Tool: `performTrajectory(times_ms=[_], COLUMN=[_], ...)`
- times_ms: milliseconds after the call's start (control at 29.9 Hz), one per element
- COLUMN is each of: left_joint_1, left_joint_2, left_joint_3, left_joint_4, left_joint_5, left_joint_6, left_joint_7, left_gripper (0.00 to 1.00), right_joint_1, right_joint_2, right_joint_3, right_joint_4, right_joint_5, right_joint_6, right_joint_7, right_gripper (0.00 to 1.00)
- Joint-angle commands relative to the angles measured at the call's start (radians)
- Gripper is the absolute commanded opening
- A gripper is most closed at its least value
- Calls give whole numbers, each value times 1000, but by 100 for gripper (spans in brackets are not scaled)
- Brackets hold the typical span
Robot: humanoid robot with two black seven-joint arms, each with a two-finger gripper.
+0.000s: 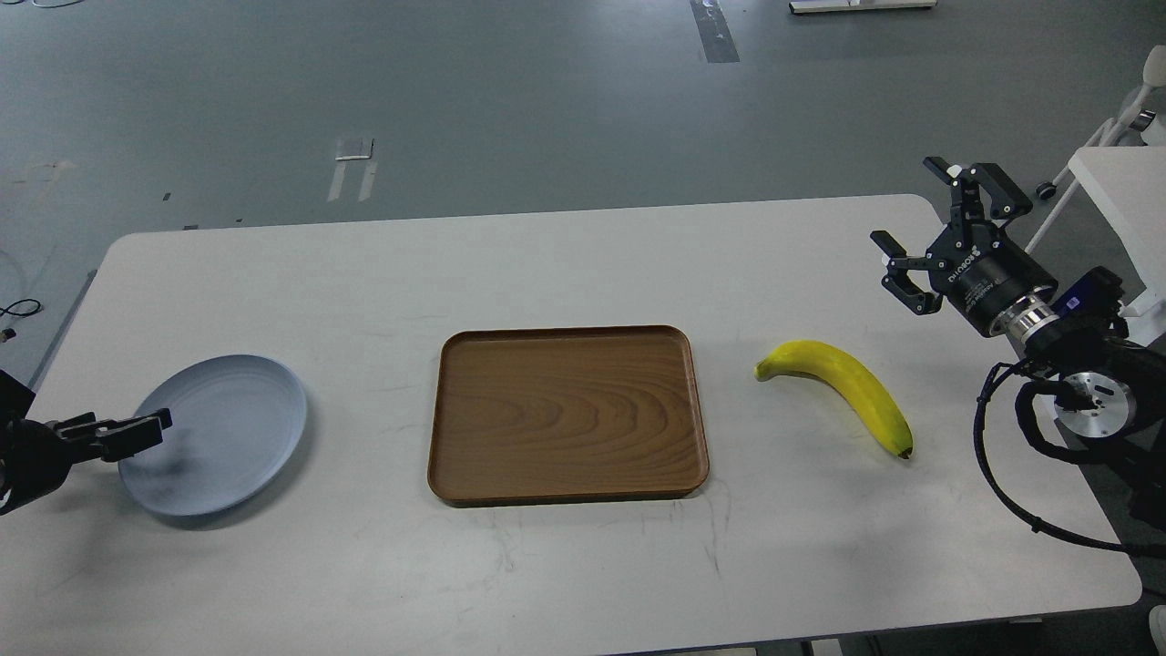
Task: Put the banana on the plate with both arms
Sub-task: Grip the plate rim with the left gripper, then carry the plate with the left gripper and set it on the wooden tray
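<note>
The yellow banana lies on the white table, to the right of the tray, dark tip toward the front right. The pale blue-grey plate sits empty at the front left. My left gripper is low at the plate's left rim, seen side-on and dark, so its fingers cannot be told apart. My right gripper is open and empty, held above the table's right edge, behind and to the right of the banana.
A rectangular brown wooden tray lies empty in the middle of the table between plate and banana. A white piece of furniture stands off the table's far right. Black cables hang by my right arm.
</note>
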Motion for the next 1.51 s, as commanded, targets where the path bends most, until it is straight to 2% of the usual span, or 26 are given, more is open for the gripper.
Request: performTrajectory(times_ms=[0, 100, 167, 234, 268, 301, 435, 502, 836, 1037, 1171, 1304, 1472], left_joint_1=[0, 0, 2, 2, 3, 2, -3, -6, -23, -141, -259, -339, -435], left_joint_2=[-1, 1, 1, 2, 2, 2, 1, 1, 7, 37, 70, 65, -21], left_joint_3=[25, 30, 31, 42, 45, 53, 54, 54, 51, 54, 59, 57, 57], left_joint_4=[3, 3, 3, 3, 3, 3, 1, 1, -13, -74, -196, -281, -371], left_joint_5=[-9, -9, -7, -7, -7, -7, -13, -26, -69, -76, -62, -50, 3], left_joint_6=[-1, -1, -6, -7, -9, -7, -7, -7, -4, -18, -114, -174, -226], left_joint_7=[0, 0, 0, 0, 0, 0, 0, 0, 0, 0, 0, 0, 0], left_gripper=[97, 88, 77, 58, 53, 42, 11, 0, 0, 0, 0, 0, 0], right_joint_1=[-1, -1, -1, -1, -1, -1, -1, -1, 1, 1, 3, 1, -1], right_joint_2=[0, 1, 1, 1, 1, 0, 1, 1, 0, -3, -14, -51, -84], right_joint_3=[0, 0, 0, 0, 0, 0, 0, 0, 2, 2, 2, 2, 2], right_joint_4=[0, 0, 0, 2, 2, 2, 2, 2, 2, 2, 0, 0, -3], right_joint_5=[0, 0, 0, 0, 0, 0, 0, 0, 0, 0, 0, 0, 0], right_joint_6=[0, 0, 0, 0, 0, 0, 0, 0, 0, 0, 0, 0, 0], right_joint_7=[0, 0, 0, 0, 0, 0, 0, 0, 0, 0, 0, 0, 0], right_gripper=[100, 100, 100, 100, 100, 100, 100, 100, 100, 100, 100, 100, 100])
